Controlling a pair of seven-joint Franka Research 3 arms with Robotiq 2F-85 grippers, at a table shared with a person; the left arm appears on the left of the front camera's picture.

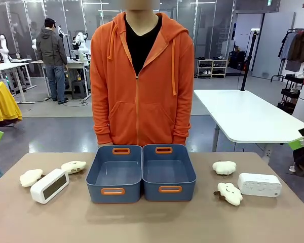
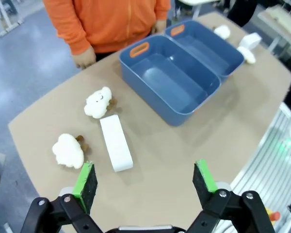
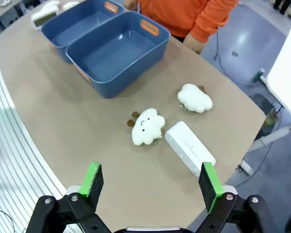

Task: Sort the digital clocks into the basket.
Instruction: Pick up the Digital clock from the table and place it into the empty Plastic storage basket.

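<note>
Two blue baskets stand side by side mid-table, the left basket and the right basket, both empty. A white digital clock with a dark display lies left of them; in the left wrist view this clock sits just ahead of my open left gripper, which hovers above the table. A white clock with a dotted face lies at the right; the same clock lies ahead of my open right gripper. Nothing is between either gripper's fingers.
Cloud-shaped plush toys lie beside the clocks: two on the left and two on the right. A person in an orange hoodie stands at the far edge behind the baskets, hands low near the table.
</note>
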